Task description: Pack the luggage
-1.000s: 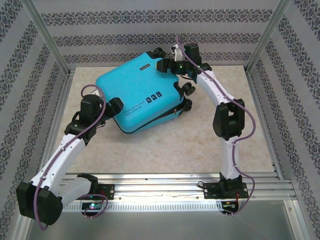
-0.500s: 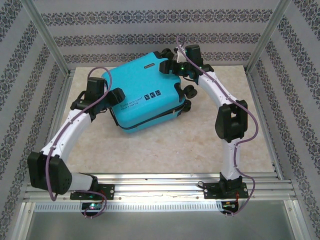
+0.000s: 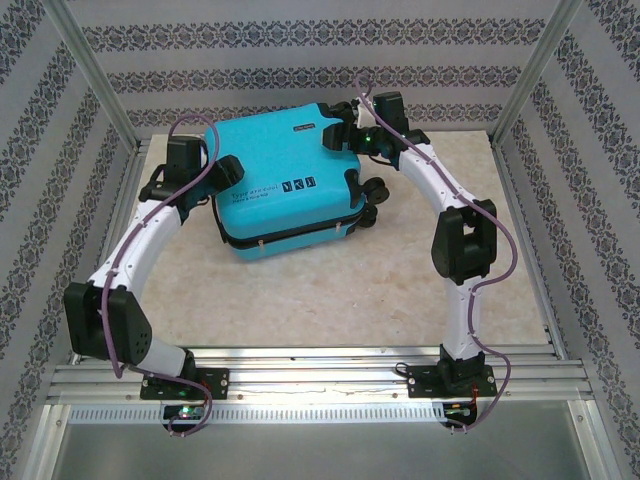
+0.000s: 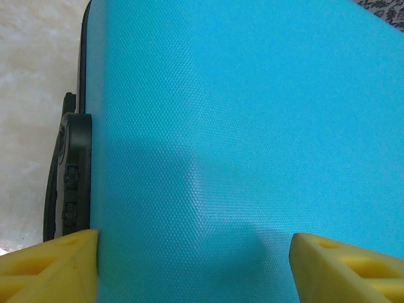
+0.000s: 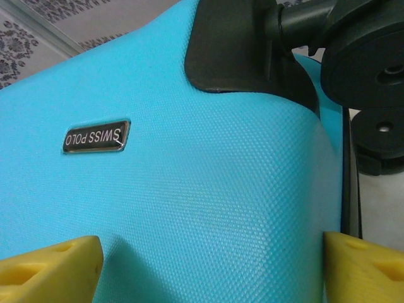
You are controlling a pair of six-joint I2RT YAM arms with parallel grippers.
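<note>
Both open-jawed hands — left hand (image 3: 228, 171), right hand (image 3: 337, 134) — have turned the shut luggage (image 3: 285, 190) squarer; zipping likely comes next.

Robotics lab test cell. Boxed in by bare aluminium frame posts (image 3: 92, 75) and flat wall panels (image 3: 300, 80) printed in striped damask, like a mock room. Marble-look tabletop (image 3: 340, 290). Slotted aluminium rail (image 3: 320, 362) at near edge, carrying bolted-on left arm (image 3: 140, 245) and right arm (image 3: 425, 180), both cabled.
</note>
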